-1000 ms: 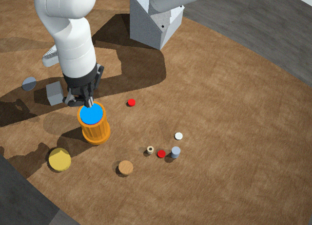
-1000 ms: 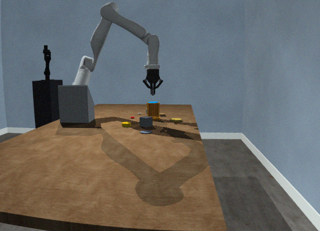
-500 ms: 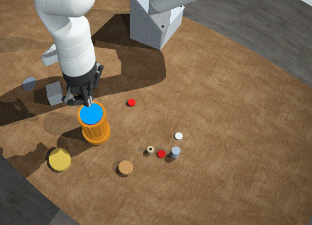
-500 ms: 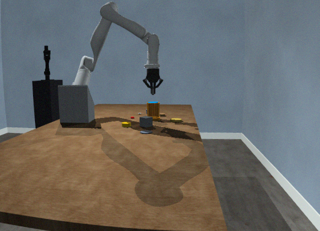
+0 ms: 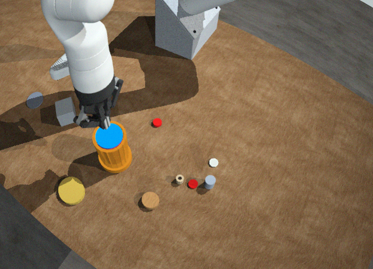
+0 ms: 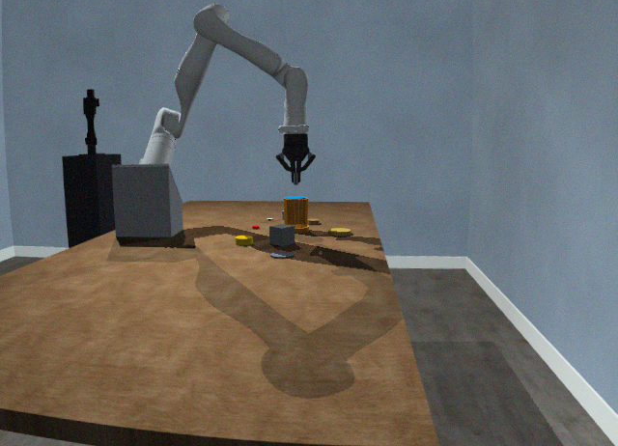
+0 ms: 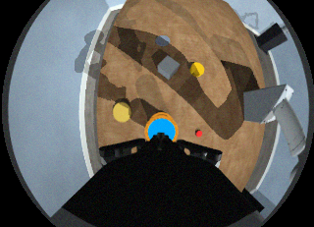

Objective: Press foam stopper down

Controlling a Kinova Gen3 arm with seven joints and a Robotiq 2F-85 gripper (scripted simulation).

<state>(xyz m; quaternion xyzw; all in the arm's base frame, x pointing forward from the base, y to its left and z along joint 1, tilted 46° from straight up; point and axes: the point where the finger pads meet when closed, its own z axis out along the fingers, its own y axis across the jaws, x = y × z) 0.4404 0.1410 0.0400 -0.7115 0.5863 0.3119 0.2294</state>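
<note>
The hand point(image 6: 295, 181) hangs fully closed and empty above the upright jar point(image 6: 295, 211); the stopper point(image 5: 109, 136) seems about level with the rim, with the cube point(image 5: 64, 111) at ten o'clock on the tabletop point(image 5: 256, 155).

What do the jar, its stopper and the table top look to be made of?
Jar: orange, vertically ribbed wall, probably moulded plastic, slight sheen. Stopper: flat matte blue disc, foam-like, though no texture shows. Table top: brown, streaked with grain, looks like matte wood.
</note>
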